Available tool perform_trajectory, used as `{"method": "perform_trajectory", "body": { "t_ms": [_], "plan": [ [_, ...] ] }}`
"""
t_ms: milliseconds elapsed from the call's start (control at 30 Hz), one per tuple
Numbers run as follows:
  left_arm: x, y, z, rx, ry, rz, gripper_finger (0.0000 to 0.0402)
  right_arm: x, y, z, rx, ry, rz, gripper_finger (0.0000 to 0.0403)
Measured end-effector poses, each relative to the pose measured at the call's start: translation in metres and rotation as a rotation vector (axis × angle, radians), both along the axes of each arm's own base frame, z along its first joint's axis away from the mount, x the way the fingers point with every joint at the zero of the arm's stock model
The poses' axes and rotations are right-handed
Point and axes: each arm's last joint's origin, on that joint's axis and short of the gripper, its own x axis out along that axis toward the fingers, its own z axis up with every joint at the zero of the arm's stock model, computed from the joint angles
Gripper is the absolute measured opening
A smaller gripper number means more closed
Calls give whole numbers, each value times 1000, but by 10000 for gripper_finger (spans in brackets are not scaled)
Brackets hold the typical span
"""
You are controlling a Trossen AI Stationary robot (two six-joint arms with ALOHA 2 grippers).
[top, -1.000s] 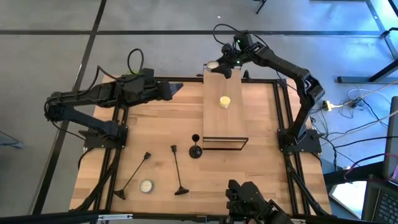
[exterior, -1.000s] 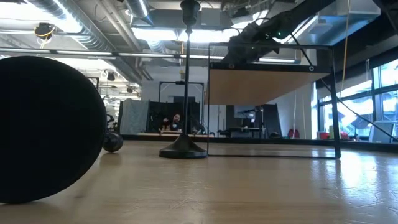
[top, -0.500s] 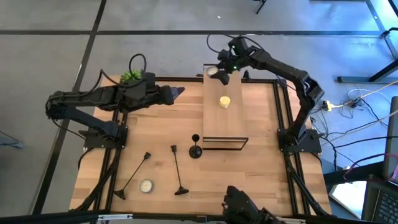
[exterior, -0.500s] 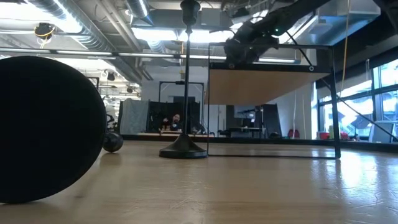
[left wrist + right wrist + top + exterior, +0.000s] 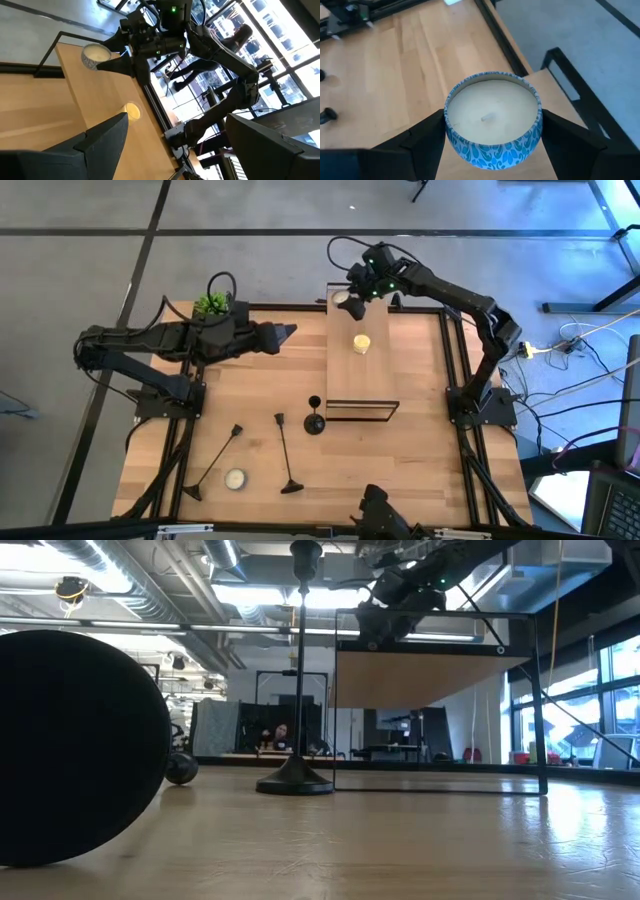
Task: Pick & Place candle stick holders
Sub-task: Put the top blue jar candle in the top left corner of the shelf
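From above you see two tall candle stick holders [image 5: 283, 453] lying near the table's front and a tall one [image 5: 315, 420] upright beside the raised shelf [image 5: 355, 370], while your right wrist view shows the right gripper [image 5: 492, 135] clasping a blue-patterned tin candle [image 5: 492, 117], and your left wrist view shows the left gripper [image 5: 175, 145] spread wide, empty.

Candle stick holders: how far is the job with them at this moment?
Perhaps done: one holder stands upright beside the shelf. In hand: none; the right gripper grips a candle tin, the left gripper hangs open. Left: two holders lie flat on the table.
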Motion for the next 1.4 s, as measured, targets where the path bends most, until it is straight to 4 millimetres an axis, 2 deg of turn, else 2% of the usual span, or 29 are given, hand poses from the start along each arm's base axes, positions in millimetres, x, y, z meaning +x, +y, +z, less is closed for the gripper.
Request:
{"method": "perform_trajectory", "body": {
  "t_ms": [200,567,1133,1400],
  "plan": [
    [0,-4,0,6,-3,4,331,1,1,0,-15,16,-17,289],
    [-1,-10,1,12,-9,14,331,12,20,-3,-68,101,-36,289],
    [-3,-20,1,22,-16,19,331,11,21,-5,-41,136,-158,289],
    [-3,-23,1,36,-13,25,331,11,25,-7,-52,183,-182,303]
  ]
}}
